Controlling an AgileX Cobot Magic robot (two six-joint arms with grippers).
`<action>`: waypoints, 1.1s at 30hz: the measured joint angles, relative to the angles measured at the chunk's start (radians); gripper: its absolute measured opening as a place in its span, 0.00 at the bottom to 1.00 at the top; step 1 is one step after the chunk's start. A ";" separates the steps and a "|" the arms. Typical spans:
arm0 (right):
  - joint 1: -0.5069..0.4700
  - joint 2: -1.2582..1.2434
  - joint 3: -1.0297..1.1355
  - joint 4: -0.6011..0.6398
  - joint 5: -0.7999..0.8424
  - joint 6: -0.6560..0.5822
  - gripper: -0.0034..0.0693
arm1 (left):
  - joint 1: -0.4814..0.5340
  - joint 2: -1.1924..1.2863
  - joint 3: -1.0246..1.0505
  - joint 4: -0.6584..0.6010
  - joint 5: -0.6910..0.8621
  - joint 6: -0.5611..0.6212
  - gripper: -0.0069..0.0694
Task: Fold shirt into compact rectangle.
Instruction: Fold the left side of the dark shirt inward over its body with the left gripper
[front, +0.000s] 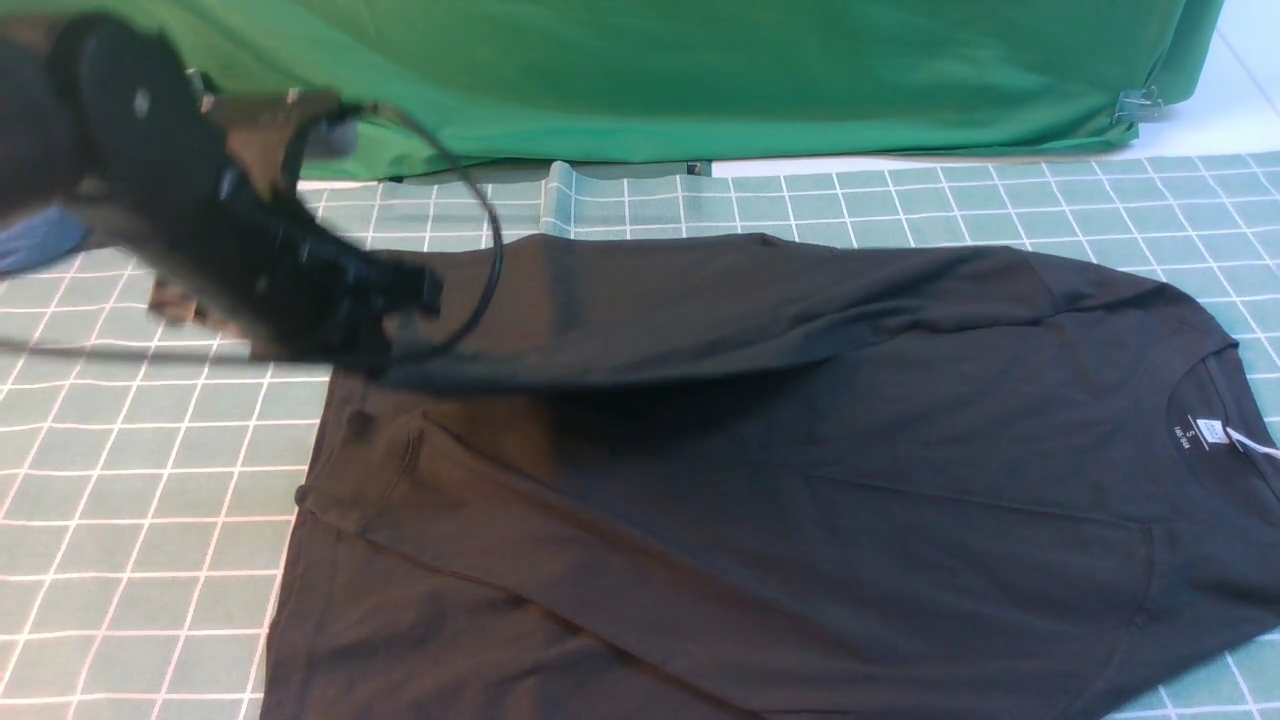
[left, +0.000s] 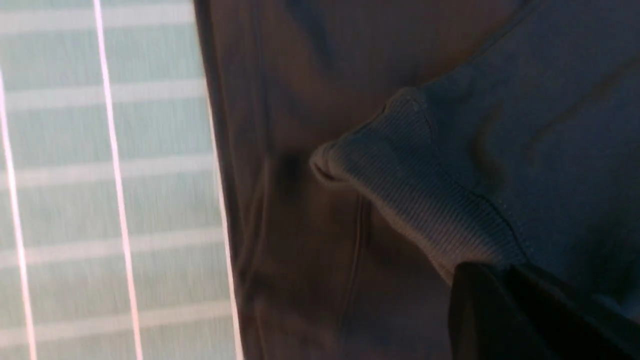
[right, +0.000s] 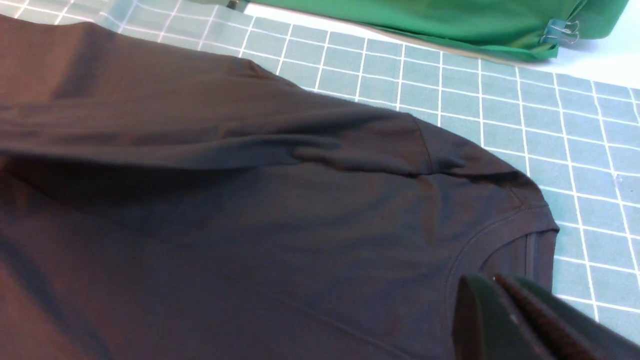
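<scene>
The black shirt (front: 800, 500) lies spread on the checked mat with its collar to the right, and its white neck label (front: 1210, 432) shows. No chest print is in view. My left gripper (front: 395, 340), blurred, is shut on the ribbed cuff (left: 400, 165) of the far sleeve (front: 700, 320), which stretches across the shirt's body toward the hem. In the left wrist view the jaws (left: 500, 272) pinch the cuff above the fabric. My right gripper (right: 492, 280) hovers shut over the collar (right: 500, 235) with nothing in it. It does not show in the front view.
A green cloth (front: 700, 70) hangs along the back, held by a binder clip (front: 1140, 103). A blue garment (front: 40, 240) lies at the far left, behind the left arm. The teal grid mat (front: 130, 480) covers the table. The left arm's cable (front: 490, 230) loops above the sleeve.
</scene>
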 joint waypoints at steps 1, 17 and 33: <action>0.000 0.000 0.000 0.001 0.000 0.000 0.08 | 0.000 -0.011 0.026 0.002 -0.003 -0.008 0.11; 0.000 0.000 0.000 0.039 -0.001 0.000 0.10 | 0.000 -0.148 0.247 -0.034 -0.002 -0.050 0.11; 0.000 0.000 0.000 0.045 -0.001 0.000 0.11 | 0.000 -0.143 0.258 -0.041 0.071 -0.044 0.68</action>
